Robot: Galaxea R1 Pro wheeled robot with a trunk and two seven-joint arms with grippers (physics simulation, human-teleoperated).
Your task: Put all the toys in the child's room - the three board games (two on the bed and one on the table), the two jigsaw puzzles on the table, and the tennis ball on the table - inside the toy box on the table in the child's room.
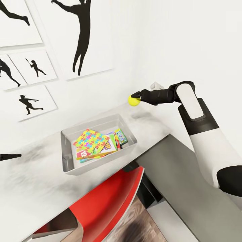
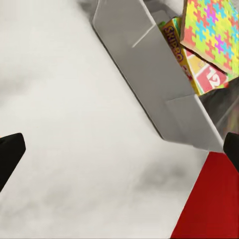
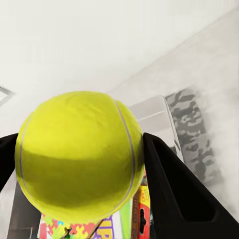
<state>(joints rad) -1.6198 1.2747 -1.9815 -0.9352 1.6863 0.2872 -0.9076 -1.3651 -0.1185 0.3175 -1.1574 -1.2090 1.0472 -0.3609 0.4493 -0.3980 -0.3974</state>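
The tennis ball [image 1: 134, 101] hangs above the far right part of the table [image 1: 30, 181], and my right gripper [image 1: 135, 97] is shut on it. In the right wrist view the ball [image 3: 79, 154] sits between two black fingers [image 3: 174, 194]. The grey toy box [image 1: 101, 165] stands mid-table, to the left of the ball and nearer to me. In it a jigsaw puzzle [image 1: 90, 139] lies on top of board games [image 1: 120, 136], one of them lettered SKIP BO [image 2: 177, 46]. My left gripper [image 2: 119, 154] is open over bare tabletop, just left of the toy box wall [image 2: 149, 69].
A red chair [image 1: 111, 198] is tucked under the table's near edge, below the toy box. Black silhouette pictures [image 1: 32, 101] hang on the white wall behind the table. A flat grey surface runs toward me from the table's near edge at the right.
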